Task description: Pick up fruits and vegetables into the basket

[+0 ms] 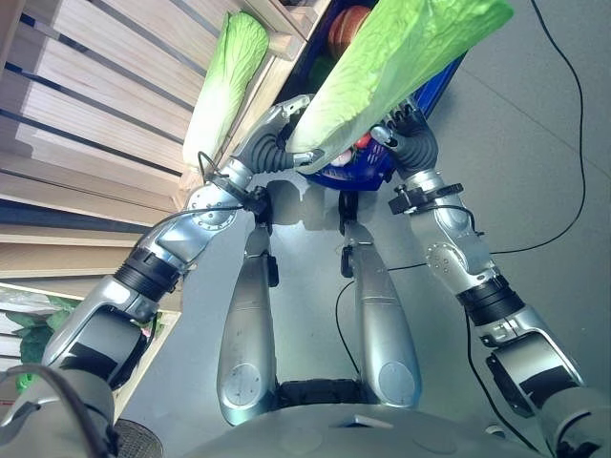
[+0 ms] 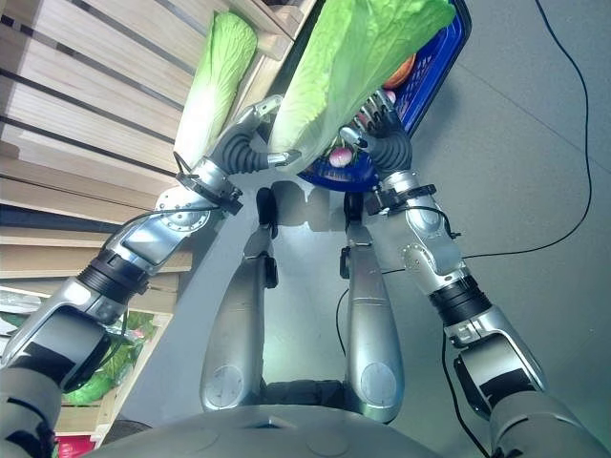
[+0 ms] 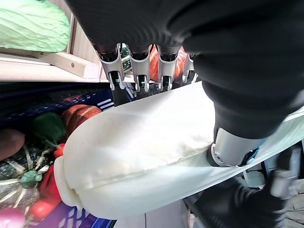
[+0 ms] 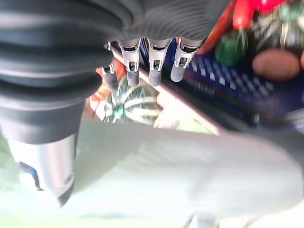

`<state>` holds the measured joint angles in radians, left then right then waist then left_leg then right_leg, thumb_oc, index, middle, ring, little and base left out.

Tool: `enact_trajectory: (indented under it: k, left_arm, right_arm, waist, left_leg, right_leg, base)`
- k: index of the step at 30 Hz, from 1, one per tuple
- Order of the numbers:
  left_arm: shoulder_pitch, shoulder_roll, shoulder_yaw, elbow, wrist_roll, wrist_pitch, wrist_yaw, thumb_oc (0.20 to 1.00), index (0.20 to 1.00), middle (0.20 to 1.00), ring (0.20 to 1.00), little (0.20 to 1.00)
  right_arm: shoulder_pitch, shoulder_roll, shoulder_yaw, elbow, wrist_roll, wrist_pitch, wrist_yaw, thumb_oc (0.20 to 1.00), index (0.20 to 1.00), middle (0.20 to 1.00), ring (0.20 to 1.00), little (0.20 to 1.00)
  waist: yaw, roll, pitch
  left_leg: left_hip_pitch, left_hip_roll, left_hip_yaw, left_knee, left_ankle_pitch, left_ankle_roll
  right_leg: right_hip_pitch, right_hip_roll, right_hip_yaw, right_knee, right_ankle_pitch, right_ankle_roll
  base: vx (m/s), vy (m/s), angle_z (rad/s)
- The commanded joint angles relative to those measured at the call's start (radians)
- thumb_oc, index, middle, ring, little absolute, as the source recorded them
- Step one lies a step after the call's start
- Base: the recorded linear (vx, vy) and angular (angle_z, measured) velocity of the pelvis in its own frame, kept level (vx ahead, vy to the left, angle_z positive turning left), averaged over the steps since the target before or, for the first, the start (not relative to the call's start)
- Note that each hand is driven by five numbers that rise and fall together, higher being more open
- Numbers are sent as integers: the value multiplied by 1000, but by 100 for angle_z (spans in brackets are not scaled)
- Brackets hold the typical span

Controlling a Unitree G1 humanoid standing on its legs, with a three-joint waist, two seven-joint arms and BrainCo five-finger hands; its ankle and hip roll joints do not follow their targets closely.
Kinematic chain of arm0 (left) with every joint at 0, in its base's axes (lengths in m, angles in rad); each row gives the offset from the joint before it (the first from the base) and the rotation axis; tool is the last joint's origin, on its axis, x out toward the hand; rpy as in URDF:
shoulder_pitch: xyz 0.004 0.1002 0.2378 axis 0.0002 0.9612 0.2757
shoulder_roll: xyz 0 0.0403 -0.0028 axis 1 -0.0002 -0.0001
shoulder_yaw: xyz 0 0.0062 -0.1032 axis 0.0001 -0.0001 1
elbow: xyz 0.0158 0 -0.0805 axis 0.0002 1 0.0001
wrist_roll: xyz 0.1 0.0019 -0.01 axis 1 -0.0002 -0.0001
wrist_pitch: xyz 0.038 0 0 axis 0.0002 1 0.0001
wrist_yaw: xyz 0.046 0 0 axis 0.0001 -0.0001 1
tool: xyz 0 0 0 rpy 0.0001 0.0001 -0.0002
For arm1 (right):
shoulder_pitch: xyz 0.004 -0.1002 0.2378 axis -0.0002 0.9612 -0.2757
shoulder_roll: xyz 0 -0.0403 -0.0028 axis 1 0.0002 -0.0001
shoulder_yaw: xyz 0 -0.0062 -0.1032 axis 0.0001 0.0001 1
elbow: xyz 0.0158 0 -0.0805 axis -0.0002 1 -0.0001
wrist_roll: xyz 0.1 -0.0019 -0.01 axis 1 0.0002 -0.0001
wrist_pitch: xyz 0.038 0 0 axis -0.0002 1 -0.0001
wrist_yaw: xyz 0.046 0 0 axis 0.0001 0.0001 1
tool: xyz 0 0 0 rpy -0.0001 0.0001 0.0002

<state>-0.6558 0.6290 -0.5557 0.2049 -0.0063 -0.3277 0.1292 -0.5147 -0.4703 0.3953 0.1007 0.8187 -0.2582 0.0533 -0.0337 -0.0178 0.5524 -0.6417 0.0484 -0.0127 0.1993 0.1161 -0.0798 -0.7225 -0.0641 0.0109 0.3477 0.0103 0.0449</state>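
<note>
I hold the cabbage (image 1: 401,67) by its white stem in my left hand (image 1: 279,134), its long axis running above the blue basket (image 2: 434,81), while my right hand (image 2: 382,129) apparently supports it, fingers straight.

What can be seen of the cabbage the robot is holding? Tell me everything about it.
The napa cabbage is long, with crinkled light-green leaves and a pale white stem end. It is lifted above the blue basket, leafy end pointing away from the robot and stem end toward it. The left hand grips the white base, fingers curled behind it and thumb over it. The right hand is beside it by the basket; contact is unclear.
</note>
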Motion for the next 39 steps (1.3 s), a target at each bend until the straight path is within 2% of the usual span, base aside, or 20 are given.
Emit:
enact_trajectory:
  k: [1, 14, 21, 22, 23, 39]
  left_arm:
    - [14, -8, -9, -98, 13, -48, -7, 200, 200, 200, 200, 200]
    - [3, 5, -17, -101, 36, -16, -26, 200, 200, 200, 200, 200]
    - [-22, 31, -52, -92, 56, 31, -90, 200, 200, 200, 200, 200]
    - [-25, 34, -57, -91, 55, 35, -94, 200, 200, 200, 200, 200]
    - [-25, 35, -62, -94, 53, 42, -98, 200, 200, 200, 200, 200]
    - [-45, 43, -82, -96, 47, 70, -108, 200, 200, 200, 200, 200]
  right_arm:
    - [-20, -14, 5, -134, 70, -8, 82, 1000, 1000, 1000, 1000, 1000]
    - [-10, -4, 3, -146, 190, 33, 197, 1000, 1000, 1000, 1000, 1000]
    - [-19, -5, 4, -152, 230, 29, 234, 1000, 1000, 1000, 1000, 1000]
    - [-21, -7, 6, -155, 231, 20, 233, 382, 382, 382, 382, 382]
    - [-18, -5, 8, -159, 232, 16, 231, 200, 200, 200, 200, 200]
    - [-28, -6, 14, -141, 234, -7, 243, 200, 200, 200, 200, 200]
  waist:
    - [-9, -13, -32]
    - [-6, -17, -32]
    - [-8, -16, -32]
    - [-9, -16, -32]
    - [-9, -16, -32]
    - [-12, -10, -32]
  left_leg:
    - [2, -68, 27, 48, -92, 36]
    - [7, -65, 25, 50, -97, 35]
    - [4, -65, 25, 40, -88, 34]
    - [4, -65, 25, 40, -88, 33]
    - [9, -65, 26, 41, -92, 34]
    - [7, -67, 28, 25, -82, 35]
  right_leg:
    - [63, 18, -67, -63, 22, 48]
    - [68, 17, -72, -59, 18, 50]
    - [65, 16, -75, -69, 27, 53]
    - [66, 15, -74, -71, 27, 53]
    - [71, 16, -75, -70, 23, 53]
    - [69, 11, -77, -90, 37, 55]
  base:
    - [0, 0, 0]
    - [0, 0, 0]
    - [0, 0, 0]
    - [0, 0, 0]
    - [0, 0, 0]
    - [-2, 0, 1]
